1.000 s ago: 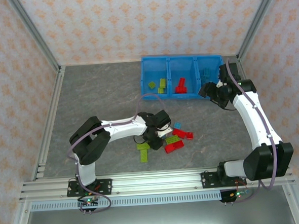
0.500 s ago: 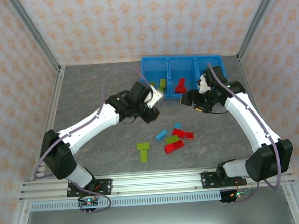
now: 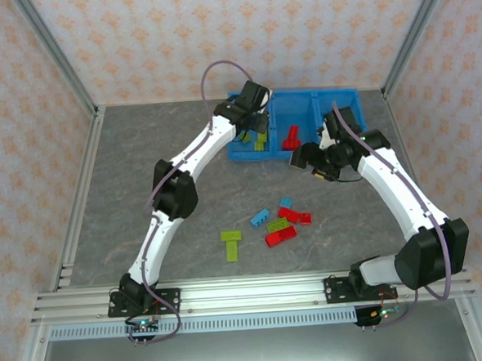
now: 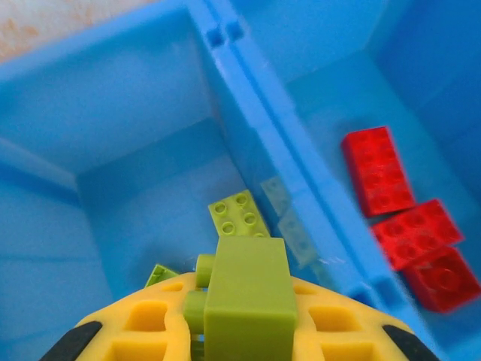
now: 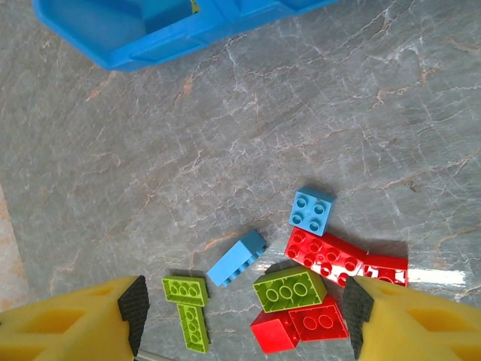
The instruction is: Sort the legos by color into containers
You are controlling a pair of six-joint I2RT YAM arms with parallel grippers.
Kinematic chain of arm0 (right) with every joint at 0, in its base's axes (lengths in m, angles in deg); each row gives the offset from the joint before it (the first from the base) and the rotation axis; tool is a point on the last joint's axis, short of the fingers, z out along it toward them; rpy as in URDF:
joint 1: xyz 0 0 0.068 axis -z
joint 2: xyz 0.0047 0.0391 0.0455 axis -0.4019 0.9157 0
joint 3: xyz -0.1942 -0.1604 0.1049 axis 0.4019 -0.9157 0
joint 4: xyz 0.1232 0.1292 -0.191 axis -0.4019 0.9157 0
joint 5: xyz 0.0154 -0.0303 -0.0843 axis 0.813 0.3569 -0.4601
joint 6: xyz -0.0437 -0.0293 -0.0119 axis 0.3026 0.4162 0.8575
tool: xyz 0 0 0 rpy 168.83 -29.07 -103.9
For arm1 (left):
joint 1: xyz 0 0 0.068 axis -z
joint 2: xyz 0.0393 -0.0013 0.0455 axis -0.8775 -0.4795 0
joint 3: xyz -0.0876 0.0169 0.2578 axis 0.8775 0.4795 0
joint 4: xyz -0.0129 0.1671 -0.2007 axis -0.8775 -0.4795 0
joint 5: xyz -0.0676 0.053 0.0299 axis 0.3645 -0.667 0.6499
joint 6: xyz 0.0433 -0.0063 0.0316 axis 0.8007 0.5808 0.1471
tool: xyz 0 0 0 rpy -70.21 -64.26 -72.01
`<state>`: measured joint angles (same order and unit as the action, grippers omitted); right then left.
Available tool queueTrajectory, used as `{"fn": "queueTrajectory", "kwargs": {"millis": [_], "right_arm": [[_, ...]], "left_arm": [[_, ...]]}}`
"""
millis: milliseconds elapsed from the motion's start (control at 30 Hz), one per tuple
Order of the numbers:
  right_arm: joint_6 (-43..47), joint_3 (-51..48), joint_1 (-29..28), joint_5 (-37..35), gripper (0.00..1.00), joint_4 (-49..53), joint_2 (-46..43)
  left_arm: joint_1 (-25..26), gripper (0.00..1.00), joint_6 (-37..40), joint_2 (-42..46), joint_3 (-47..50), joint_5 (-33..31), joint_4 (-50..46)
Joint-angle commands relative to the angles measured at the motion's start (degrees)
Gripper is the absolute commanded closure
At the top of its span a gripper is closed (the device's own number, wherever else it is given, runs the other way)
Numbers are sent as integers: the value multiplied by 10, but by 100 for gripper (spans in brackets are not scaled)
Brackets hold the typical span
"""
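The blue bin (image 3: 305, 156) of three containers stands at the back of the table. My left gripper (image 3: 253, 119) hangs over its left compartment, shut on a yellow-green lego (image 4: 248, 297). Below it lie three more green legos (image 4: 239, 214), and red legos (image 4: 378, 169) lie past the divider wall (image 4: 263, 120) in the middle compartment. My right gripper (image 3: 305, 157) hovers open and holds nothing, in front of the bin, above the loose pile. In the pile are a light blue brick (image 5: 237, 258), a blue square (image 5: 311, 208), red bricks (image 5: 325, 252), a green brick (image 5: 289, 289) and a green T-shaped pair (image 5: 188, 312).
The loose legos (image 3: 276, 223) lie mid-table, between the arms' bases and the bin. Metal frame posts and patterned walls enclose the grey marbled table (image 3: 160, 148). Bare table surface lies to the left of the pile.
My left arm has swung from the loose pile up to the bin's left compartment with the green lego. The right gripper has moved from the bin's right end towards the middle.
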<state>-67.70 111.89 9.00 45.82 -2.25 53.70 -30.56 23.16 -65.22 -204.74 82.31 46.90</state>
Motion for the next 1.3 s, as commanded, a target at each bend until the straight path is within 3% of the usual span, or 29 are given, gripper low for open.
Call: {"fn": "queueTrajectory", "kwargs": {"millis": [0,133,433,600,800,900,1067,1267], "right_arm": [[-19,12,0,-20,29,-16,-5],[-18,16,0,-19,29,-20,3],[-31,8,-2,-40,29,-13,7],[-53,-27,-34,-145,29,23,-12],[-116,-131,-102,-219,30,18,-46],[-131,-175,-125,-213,30,-1,-42],[-113,-197,-159,-217,32,-27,22],[-94,-209,-162,-227,42,-70,72]], "left_arm": [[-10,75,-17,6,-33,-20,-26],[-12,61,-14,29,-6,-17,-12],[-12,61,-22,186,188,19,74],[-11,61,-11,355,346,75,130],[-1,61,75,539,520,120,121],[8,61,125,609,594,160,104],[20,60,212,675,687,227,82],[24,57,241,704,723,261,56]]}}
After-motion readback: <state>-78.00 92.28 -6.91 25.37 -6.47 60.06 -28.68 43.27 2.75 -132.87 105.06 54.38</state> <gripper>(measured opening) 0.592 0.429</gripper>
